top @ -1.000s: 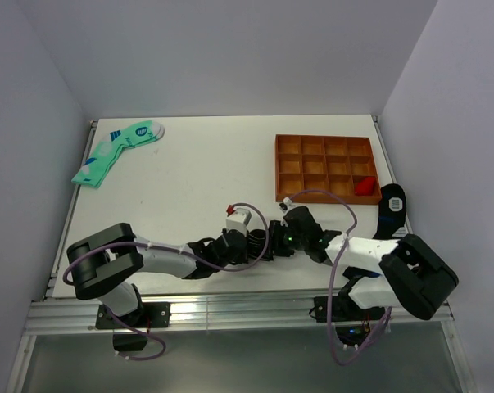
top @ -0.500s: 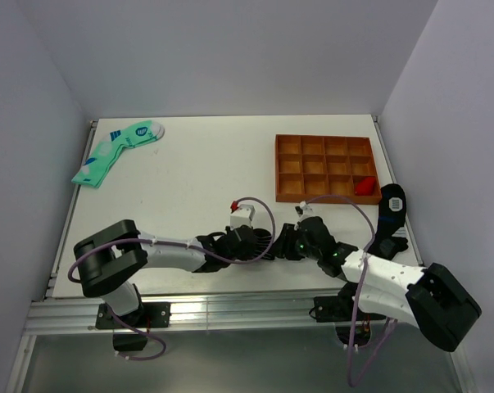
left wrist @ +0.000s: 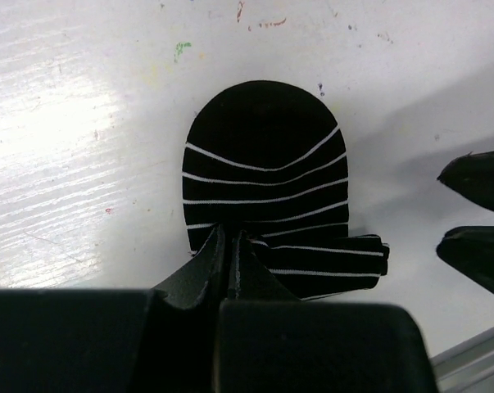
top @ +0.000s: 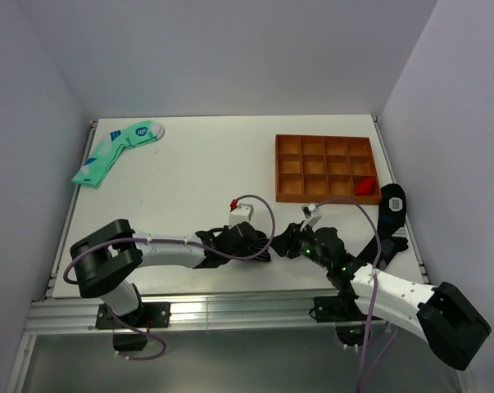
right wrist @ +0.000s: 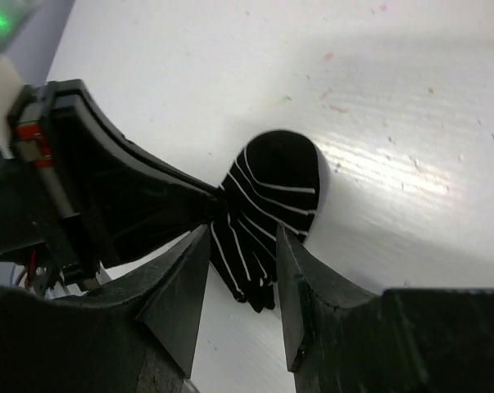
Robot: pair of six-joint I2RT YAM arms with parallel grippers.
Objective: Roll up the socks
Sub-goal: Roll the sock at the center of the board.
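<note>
A black sock with thin white stripes (left wrist: 263,164) lies flat on the white table near the front edge, its near end folded over into a short band. My left gripper (left wrist: 230,233) is shut on that folded end. In the top view the sock (top: 269,246) is a dark patch between the two grippers. My right gripper (right wrist: 242,233) stands open just to the sock's right, with its fingertips (left wrist: 476,176) a short gap away from the cloth. In the right wrist view the sock (right wrist: 271,188) lies just beyond its open fingers.
Mint-green socks (top: 115,151) lie at the table's far left corner. An orange compartment tray (top: 278,168) stands at the back right with a red piece (top: 364,187) in one cell. Another black sock with a white patch (top: 392,205) lies at the right table edge.
My right arm has swung down toward the near right, and its open gripper has drawn back a little from the sock. The left gripper stays shut on the sock and has barely moved.
</note>
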